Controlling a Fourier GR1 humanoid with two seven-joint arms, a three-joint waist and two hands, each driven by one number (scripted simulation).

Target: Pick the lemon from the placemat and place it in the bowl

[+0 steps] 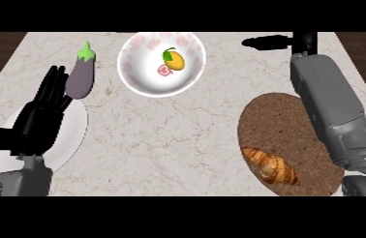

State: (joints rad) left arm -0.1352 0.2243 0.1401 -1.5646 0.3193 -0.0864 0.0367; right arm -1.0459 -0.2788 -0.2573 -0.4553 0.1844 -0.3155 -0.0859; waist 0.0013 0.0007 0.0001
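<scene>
**A:** Looking down from the head view, where is the lemon?

**B:** The yellow-orange lemon [175, 61] with its green leaf lies inside the round white bowl [145, 83] with pink markings. It is toward the bowl's right side, at the far middle of the pale marble counter [178, 135].

**A:** And the placemat?

**B:** The round brown woven placemat [273, 121] sits at the near right, well apart from the bowl. A golden-brown croissant [270, 165] lies on its near part.

**A:** The hands?

**B:** The black right hand [271, 41] is at the far right, beyond the placemat, with its fingers stretched straight leftward, apart from the bowl. The black left hand [39, 113] rests at the left edge, fingers straight and up, over a white plate [77, 130]. A purple eggplant [81, 78] with a green stem lies just beside its fingertips, left of the bowl.
</scene>
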